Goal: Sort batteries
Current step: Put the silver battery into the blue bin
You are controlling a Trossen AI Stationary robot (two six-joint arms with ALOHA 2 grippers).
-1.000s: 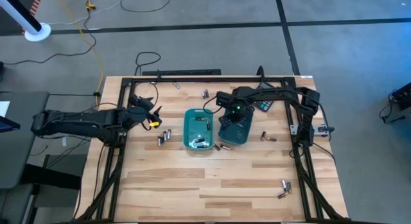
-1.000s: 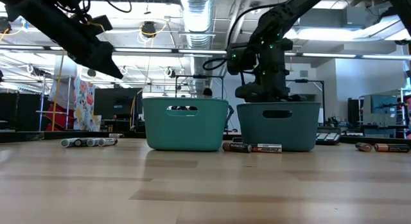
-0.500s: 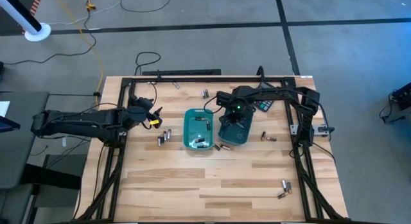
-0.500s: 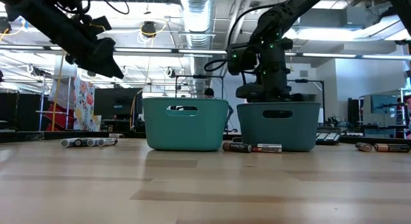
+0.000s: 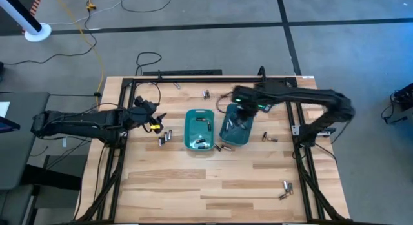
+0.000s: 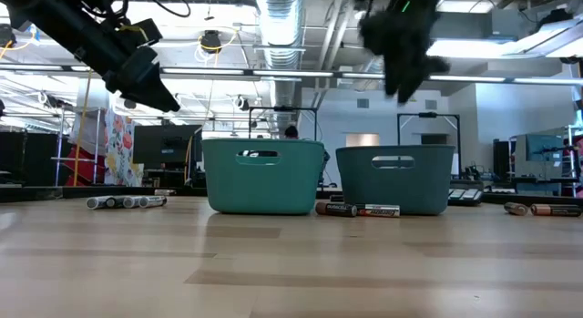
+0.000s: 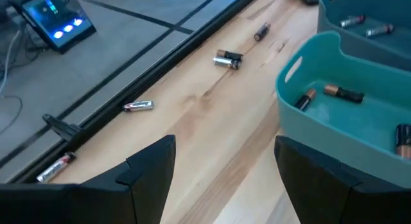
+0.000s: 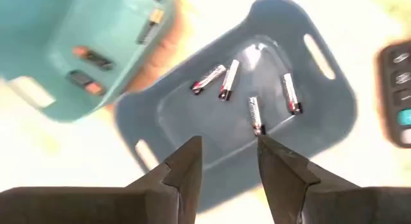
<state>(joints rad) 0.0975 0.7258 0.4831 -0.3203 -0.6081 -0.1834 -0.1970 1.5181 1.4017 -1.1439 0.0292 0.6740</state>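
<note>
Right gripper (image 8: pixel 225 169) empty above the darker tray (image 8: pixel 321 121); left gripper (image 7: pixel 221 172) nearer the loose batteries.

The right fingers stand partly apart, holding nothing, with four silvery, red-tipped batteries (image 8: pixel 225 79) lying straight ahead of them on the tray floor. The left fingers gape wide, empty, beside the lighter tray (image 7: pixel 302 89); table batteries (image 7: pixel 228 59) lie ahead of them, long axes mostly crosswise, silver or dark with coppery ends. I judge the left arm better placed for the next pick.

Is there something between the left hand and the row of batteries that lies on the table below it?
Nothing visible. The left hand hangs open above the table, and the row of batteries lies uncovered on the wood beside the lighter teal bin, with only bare table around it.
</note>
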